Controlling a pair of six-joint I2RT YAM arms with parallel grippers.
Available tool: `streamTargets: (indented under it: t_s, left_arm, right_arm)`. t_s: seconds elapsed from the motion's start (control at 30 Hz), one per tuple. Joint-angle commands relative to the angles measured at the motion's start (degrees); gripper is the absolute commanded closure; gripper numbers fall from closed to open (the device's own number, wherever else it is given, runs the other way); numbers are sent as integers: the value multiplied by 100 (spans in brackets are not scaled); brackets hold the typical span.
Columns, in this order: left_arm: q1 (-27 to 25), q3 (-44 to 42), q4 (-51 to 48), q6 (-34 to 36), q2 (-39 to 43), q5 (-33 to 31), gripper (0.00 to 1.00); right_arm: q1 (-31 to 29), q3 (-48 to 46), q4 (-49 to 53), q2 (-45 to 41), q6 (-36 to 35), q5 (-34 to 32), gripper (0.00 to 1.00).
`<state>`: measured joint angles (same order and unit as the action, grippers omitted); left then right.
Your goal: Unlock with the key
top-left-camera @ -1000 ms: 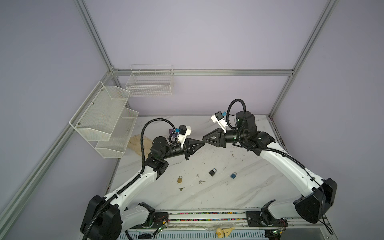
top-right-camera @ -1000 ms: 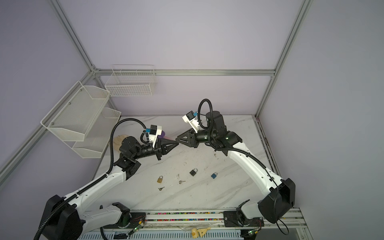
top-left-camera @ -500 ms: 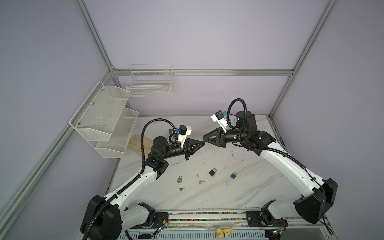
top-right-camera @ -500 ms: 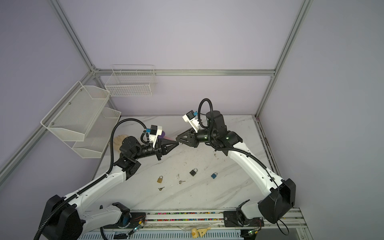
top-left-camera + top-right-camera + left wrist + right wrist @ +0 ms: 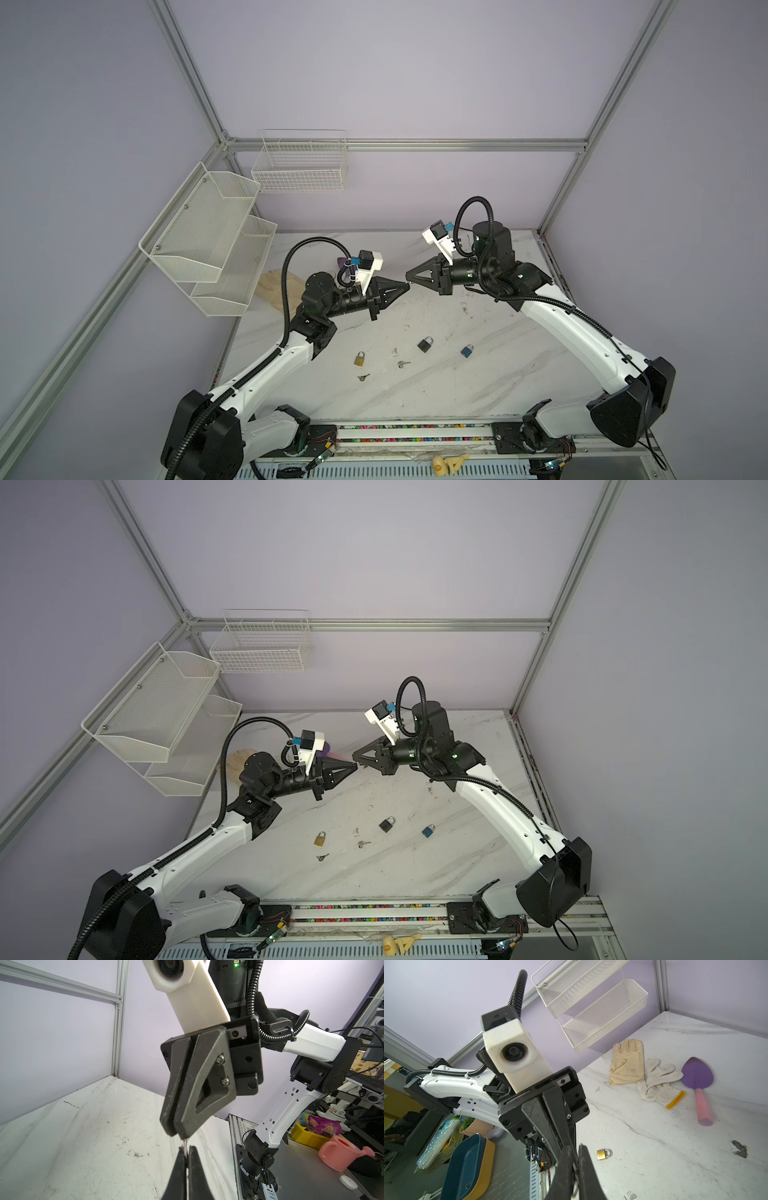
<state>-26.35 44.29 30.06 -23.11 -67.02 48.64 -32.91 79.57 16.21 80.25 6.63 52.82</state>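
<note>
Metal key (image 5: 185, 1145) is pinched at the very tips of the left gripper (image 5: 187, 1152). Its jaws are fully together on it and only a short sliver sticks out. The right gripper (image 5: 178, 1134) meets it tip to tip, jaws pressed together too. It seems to nip the key's free end, but the bite is too small to be sure. In both top views the meeting point hangs in the air above the counter (image 5: 478, 395), well behind the brass padlock (image 5: 360, 358) and a bit to its right. The black padlock (image 5: 425, 344) lies right of the brass padlock and the blue padlock (image 5: 467, 351) is farther out on that same side. All three are flat on the counter with nothing holding them. One loose key (image 5: 363, 377) sits just in front of the brass padlock, another (image 5: 403, 364) just to its right. This looks like a mid-air key handover or regrip, with unlocking not yet started. Risks as I judge them:
- Each hold is a tip-only pinch, so if one gripper lets go before the other really has it, the key drops.
- Any pull or twist between the two arms could skew or flick the key out.
- Later, an unheld padlock would likely slide when the key is pushed in.
- With three padlocks, the key may go to the wrong one.
</note>
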Motion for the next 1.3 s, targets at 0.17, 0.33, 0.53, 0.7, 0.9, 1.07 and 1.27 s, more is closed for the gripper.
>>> streamTargets:
  t_s: [0.17, 0.33, 0.53, 0.7, 0.9, 1.07, 1.27]
  left_arm:
    - [11, 649, 36, 134, 123, -27, 100]
    - [9, 487, 142, -290, 231, -362, 86]
    - [13, -145, 1142, -1664, 520, -1359, 56]
    - [-209, -341, 1463, -2785, 459, -2458, 55]
    - [-715, -412, 2022, -3046, 143, -3250, 55]
    - [-975, -317, 2232, -3176, -93, -3561, 59]
    - [-1111, -392, 2525, -3327, -190, -3794, 66]
  right_arm:
    - [-5, 38, 52, -124, -107, -77, 100]
    - [-1, -310, -627, -556, 306, -333, 100]
    - [-14, -1293, -2389, -1101, 1414, -910, 100]
    - [-140, -1791, -3404, -1281, 2167, -1567, 100]
    - [-297, -2507, -4982, -1414, 3251, -2156, 100]
    - [-445, -2749, -5470, -1460, 3579, -2531, 100]
    - [-497, -2846, -5624, -1422, 3735, -2804, 100]
